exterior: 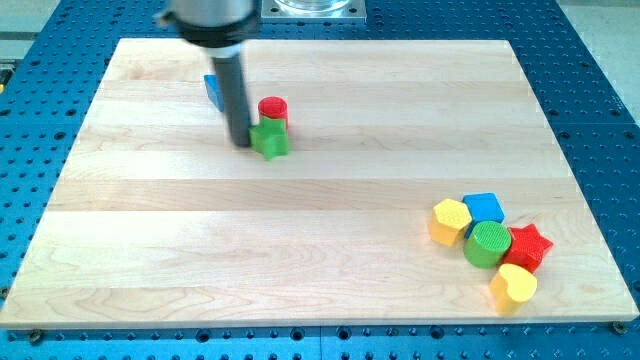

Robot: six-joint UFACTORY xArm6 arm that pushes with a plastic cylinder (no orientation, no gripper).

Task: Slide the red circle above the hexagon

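The red circle (272, 109) stands on the wooden board (320, 190) in the upper left part of the view. It touches the top edge of a green star (269, 140). My tip (243, 143) is on the board just left of the green star, below and left of the red circle. The yellow hexagon (450, 220) lies far off at the lower right, at the left end of a cluster of blocks. A blue block (212, 91) is partly hidden behind my rod, so its shape is unclear.
The lower right cluster holds a blue cube (484, 208), a green circle (488, 243), a red star (529, 247) and a yellow heart (513, 286), all close together beside the hexagon. The board's right edge and bottom edge are near this cluster.
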